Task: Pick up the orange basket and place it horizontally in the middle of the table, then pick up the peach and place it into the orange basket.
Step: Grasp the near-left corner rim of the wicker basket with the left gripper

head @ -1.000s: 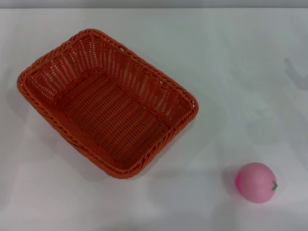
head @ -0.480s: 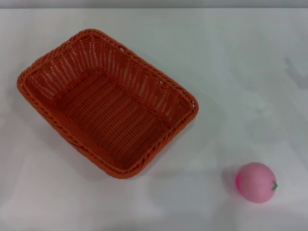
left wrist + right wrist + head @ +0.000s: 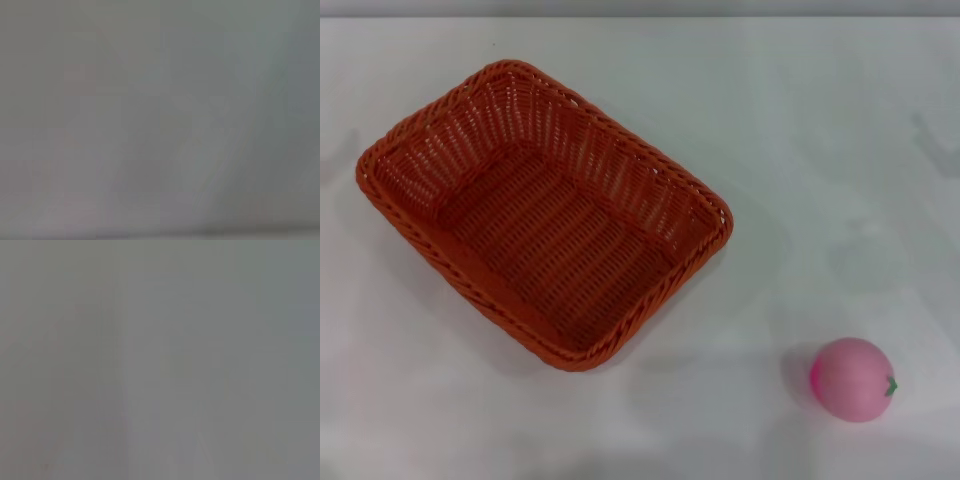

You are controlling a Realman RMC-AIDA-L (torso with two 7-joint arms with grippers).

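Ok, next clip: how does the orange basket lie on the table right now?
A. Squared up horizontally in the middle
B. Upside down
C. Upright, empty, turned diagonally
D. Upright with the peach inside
C: the orange basket sits open side up with nothing in it, angled diagonally on the table, while the peach lies apart from it.

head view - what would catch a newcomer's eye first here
The orange basket dominates: big, woven, empty, lying at a slant on the left half of the white table. Next comes the pink peach, alone near the front right, well apart from the basket. No pincer shows in any view.
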